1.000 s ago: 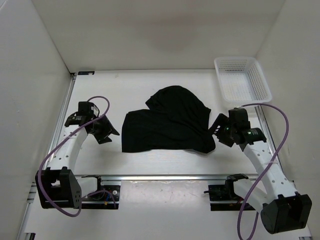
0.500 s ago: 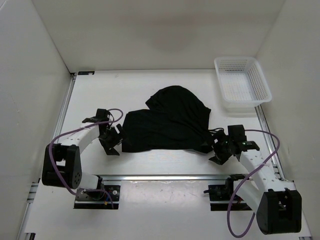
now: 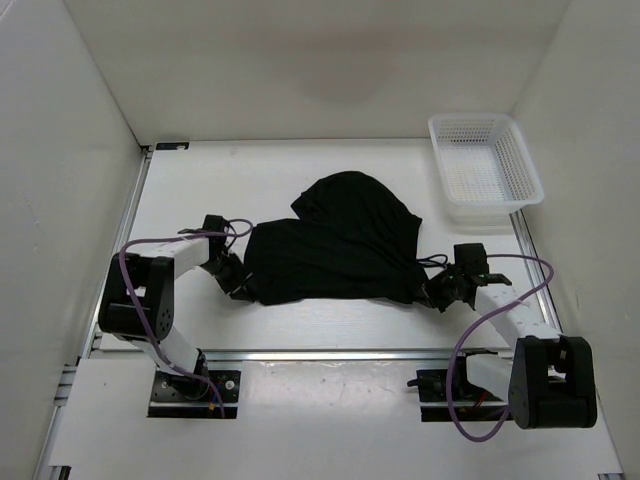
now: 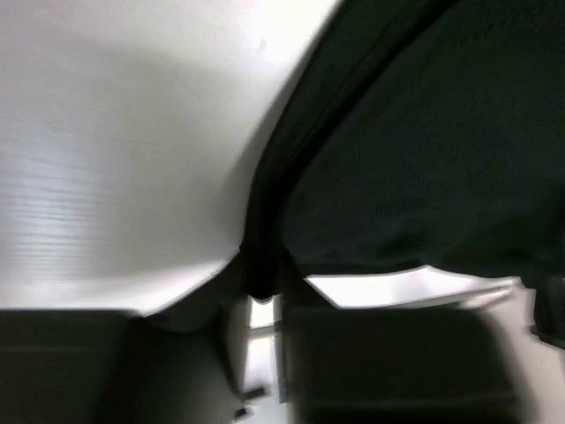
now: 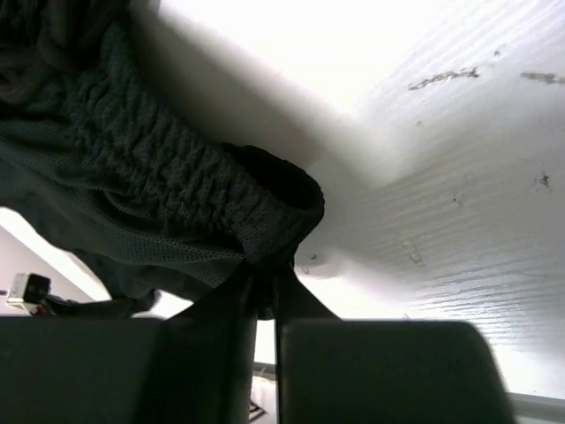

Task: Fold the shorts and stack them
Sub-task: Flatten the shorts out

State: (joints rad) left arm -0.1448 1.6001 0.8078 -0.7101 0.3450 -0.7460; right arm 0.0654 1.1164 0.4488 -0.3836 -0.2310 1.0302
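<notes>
Black shorts (image 3: 335,245) lie crumpled in the middle of the white table. My left gripper (image 3: 238,290) is low at their near left corner, shut on the hem (image 4: 262,265), which runs up from between the fingers. At the near right corner my right gripper (image 3: 432,293) is shut on the ribbed waistband (image 5: 265,238), pinched between its dark fingers (image 5: 221,327). Both pinches sit close to the table surface.
A white mesh basket (image 3: 485,165) stands at the back right. White walls close in the table on the left, back and right. Purple cables loop from both arms. A metal rail runs along the near edge (image 3: 320,352).
Both arms have swung inward and down to the shorts' near corners. Both grippers were open and have shut on the fabric.
</notes>
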